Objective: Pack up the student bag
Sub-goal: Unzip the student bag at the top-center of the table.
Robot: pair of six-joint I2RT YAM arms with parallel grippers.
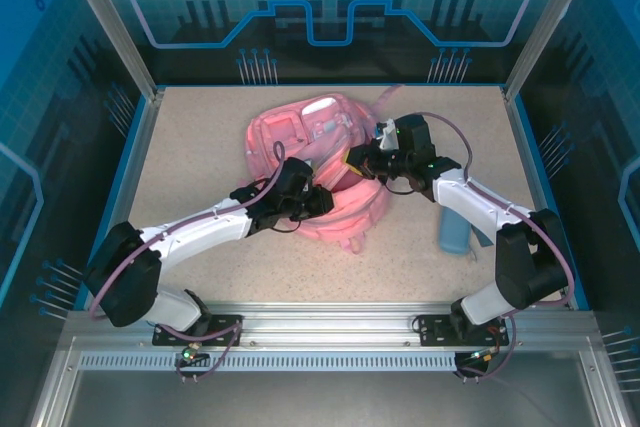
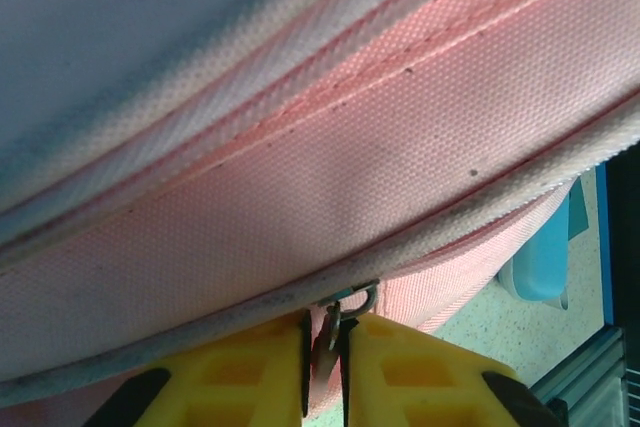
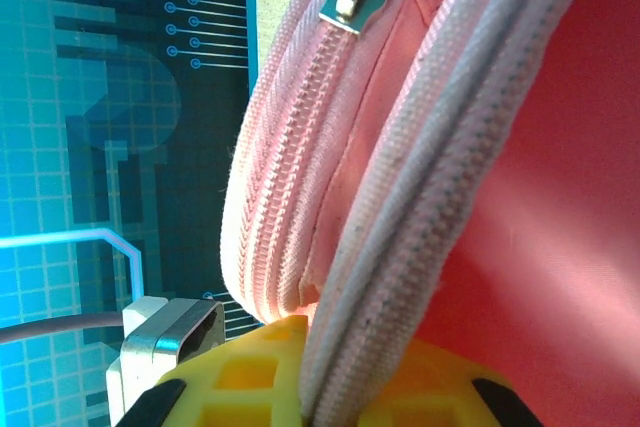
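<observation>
A soft pink fabric backpack [image 1: 300, 132] lies mid-way across the speckled beige table [image 1: 190, 147], an arm at either side. The left hand [image 2: 324, 337] is clenched on a small pink zip tab [image 2: 322, 367] hanging from a metal ring [image 2: 358, 297] at the bag's seam. The right hand [image 3: 335, 372] is clamped on the bag's whitish piped edge beside a zipper. A blue cylindrical object [image 1: 455, 227] lies near the right arm.

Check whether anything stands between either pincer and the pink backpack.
Nothing visible does. The left pincer is closed on a zip pull at a seam of the backpack, and the right pincer clamps the bag's piped edge. The blue object lies on the table to the right, apart from both.
</observation>
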